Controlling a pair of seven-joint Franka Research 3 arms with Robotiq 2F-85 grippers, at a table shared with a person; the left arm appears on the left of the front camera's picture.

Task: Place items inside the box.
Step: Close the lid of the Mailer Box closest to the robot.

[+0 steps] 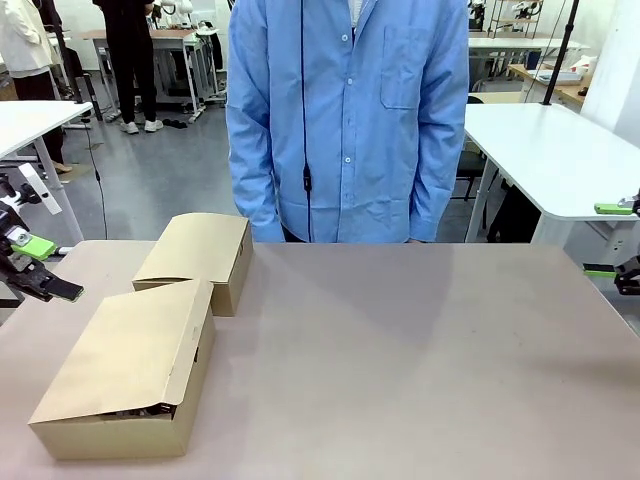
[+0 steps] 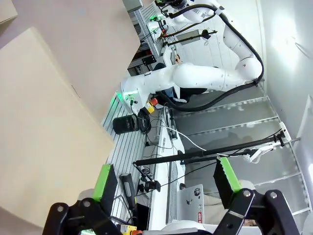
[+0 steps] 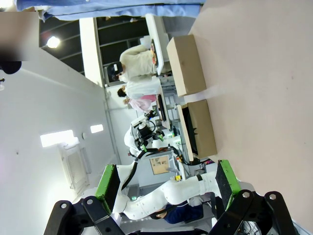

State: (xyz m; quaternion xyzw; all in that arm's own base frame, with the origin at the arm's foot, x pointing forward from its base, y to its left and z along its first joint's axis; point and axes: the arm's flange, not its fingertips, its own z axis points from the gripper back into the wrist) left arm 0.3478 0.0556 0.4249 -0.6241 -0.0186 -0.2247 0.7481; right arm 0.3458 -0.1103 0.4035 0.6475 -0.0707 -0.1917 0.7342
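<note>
Two brown cardboard boxes lie on the left of the table. The near box [image 1: 130, 365] [image 3: 203, 127] has its lid lowered almost flat. Through the thin gap under its front edge a few dark items [image 1: 150, 410] show, too hidden to tell apart. Behind it the far box [image 1: 200, 255] [image 3: 185, 63] is closed. My left gripper [image 1: 45, 268] [image 2: 166, 181] hangs open and empty off the table's left edge, beside the near box's lid [image 2: 39, 122]. Off the right edge, my right gripper [image 1: 608, 240] [image 3: 167, 180] is also open and empty, far from both boxes.
A person in a blue shirt [image 1: 345, 120] stands at the far side of the table with arms down. The tan tabletop [image 1: 420, 360] stretches bare to the right of the boxes. White tables [image 1: 560, 150] and other people stand farther back.
</note>
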